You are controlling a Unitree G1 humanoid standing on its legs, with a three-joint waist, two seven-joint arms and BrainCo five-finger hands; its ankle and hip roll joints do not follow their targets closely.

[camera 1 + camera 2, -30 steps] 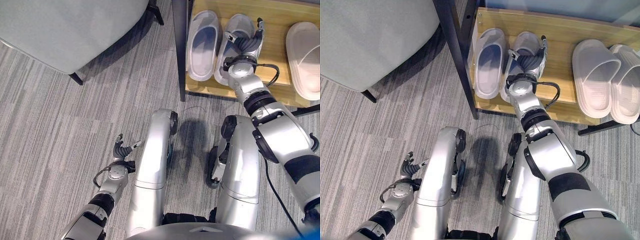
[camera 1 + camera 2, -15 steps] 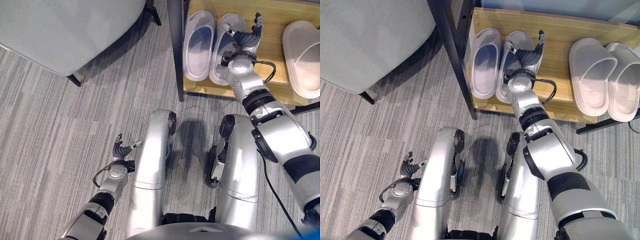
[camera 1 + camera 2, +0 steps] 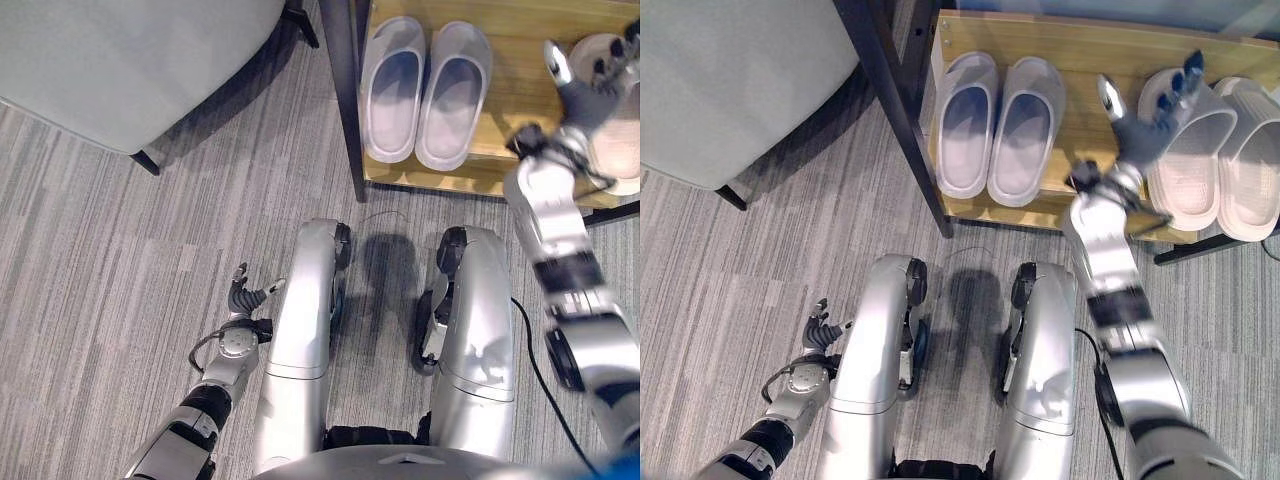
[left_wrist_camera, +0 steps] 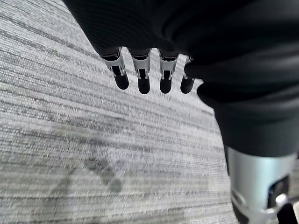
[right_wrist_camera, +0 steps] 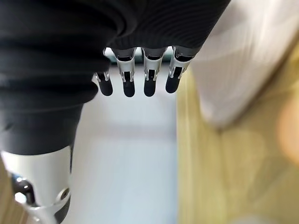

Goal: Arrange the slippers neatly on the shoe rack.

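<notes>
Wooden shoe rack (image 3: 1080, 50) at far side of scene, dark post (image 3: 890, 110) at its left end. Grey slipper pair on shelf's left part: left grey slipper (image 3: 965, 125) and right grey slipper (image 3: 1022, 132) side by side, touching or nearly so, toes pointing far, heels near front edge. Pinkish-white pair on shelf's right part: inner pale slipper (image 3: 1185, 150) w/ outer pale slipper (image 3: 1248, 160) just beside it, also parallel.

Right hand (image 3: 1145, 135) raised over shelf btwn the two pairs, just above inner pale slipper's left edge. Fingers spread and straight, thumb out to the left, nothing held; can't tell if touching slipper or hovering. Same in right wrist view: fingers (image 5: 135, 77) extended in a row, nothing in grasp, wood shelf and a pale slipper edge (image 5: 229, 70) past them.

Left hand (image 3: 243, 300) low at near left, over grey striped carpet (image 3: 100, 250), well apart from rack. Fingers relaxed, slightly spread, empty; left wrist view (image 4: 140, 79) shows them straight over carpet.

Grey upholstered seat (image 3: 130, 60) w/ dark legs at far left, beside rack.
</notes>
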